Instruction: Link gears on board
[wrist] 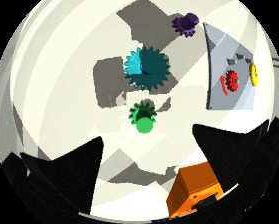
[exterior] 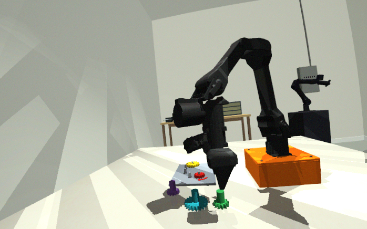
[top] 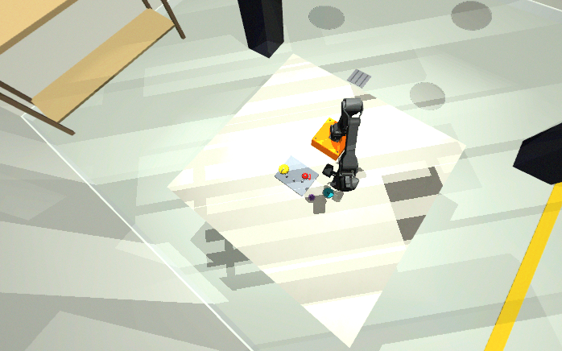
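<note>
Pointing straight down above the tabletop [top: 253, 143] [exterior: 93, 199] [wrist: 65, 100], with the gripper [top: 345, 183] [exterior: 221, 188] [wrist: 147, 132] spread almost as wide as can be and holding nothing. In the wrist view, looking down between the open fingers at the small green gear [exterior: 221, 203] [wrist: 143, 119] with its round handle sticking up. Near the gripper's tips in the exterior view (too hard to tell how big a gap above the handle). Hidden under the arm in the top view.

Just past the green gear from the gripper, in the wrist view, showing the big teal gear [top: 328, 192] [exterior: 195, 202] [wrist: 155, 68]. Farther from the gripper, near a corner of the grey board [top: 298, 189] [exterior: 179, 180] [wrist: 220, 55], showing the little purple gear [top: 311, 197] [exterior: 172, 190] [wrist: 184, 26].

Off to one side of the gripper, on the board, showing the red gear [top: 305, 175] [exterior: 199, 175] [wrist: 232, 80] beside its red arrow [top: 309, 176] [exterior: 202, 178] [wrist: 224, 86], well apart from the yellow gear [top: 283, 169] [exterior: 192, 164] [wrist: 254, 74]. Between those two, poking up bare as short grey pegs [top: 293, 180] [exterior: 189, 175]. Behind the gripper, under the arm, bright as an orange block [top: 320, 143] [exterior: 290, 173] [wrist: 190, 185].
</note>
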You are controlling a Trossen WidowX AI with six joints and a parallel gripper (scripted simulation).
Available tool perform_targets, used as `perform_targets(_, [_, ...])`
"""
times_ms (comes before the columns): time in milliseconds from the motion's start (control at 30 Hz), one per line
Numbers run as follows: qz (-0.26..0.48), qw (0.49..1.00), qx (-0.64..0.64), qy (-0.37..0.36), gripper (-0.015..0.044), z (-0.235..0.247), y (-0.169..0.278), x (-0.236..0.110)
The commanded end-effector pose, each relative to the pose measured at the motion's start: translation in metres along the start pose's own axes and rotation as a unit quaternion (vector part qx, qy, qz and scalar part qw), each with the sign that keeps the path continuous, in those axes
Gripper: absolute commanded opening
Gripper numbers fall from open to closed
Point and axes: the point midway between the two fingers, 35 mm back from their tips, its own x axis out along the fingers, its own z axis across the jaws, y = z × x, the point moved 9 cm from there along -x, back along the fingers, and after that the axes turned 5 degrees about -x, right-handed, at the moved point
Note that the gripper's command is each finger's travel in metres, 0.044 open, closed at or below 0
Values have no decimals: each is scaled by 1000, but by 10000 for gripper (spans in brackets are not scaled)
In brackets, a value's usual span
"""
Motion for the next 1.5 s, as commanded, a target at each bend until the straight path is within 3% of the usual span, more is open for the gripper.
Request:
perform_targets(0, [5, 1000, 4, 3, 440, 3, 0, -2])
perform_targets(1133, [5, 1000, 4, 3, 440, 3, 1, 40])
perform_targets(1467, [5, 1000, 4, 3, 177, 3, 1, 40])
